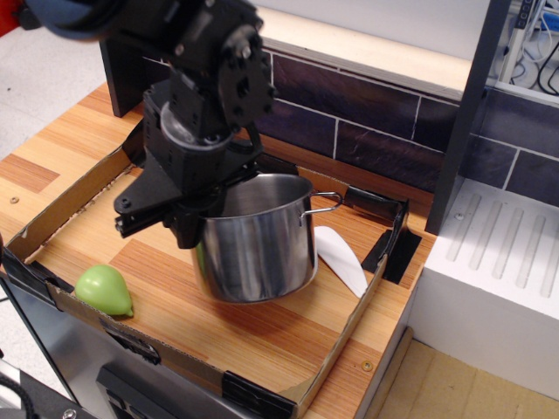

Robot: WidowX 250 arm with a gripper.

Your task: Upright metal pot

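Note:
The metal pot (pixel 259 240) is a shiny steel cylinder with a thin wire loop handle on its right side. It is held tilted in the middle of the cardboard tray (pixel 341 336), mouth leaning to the back, its base at or just above the wooden floor. My black gripper (pixel 194 229) is shut on the pot's left rim, with the arm coming down from the upper left. The pot's left handle is hidden behind the gripper.
A green pear-like toy (pixel 104 289) lies at the tray's front left. A white spatula-like piece (pixel 342 259) lies right of the pot. Dark tiled wall at the back, a white appliance (pixel 498 279) to the right.

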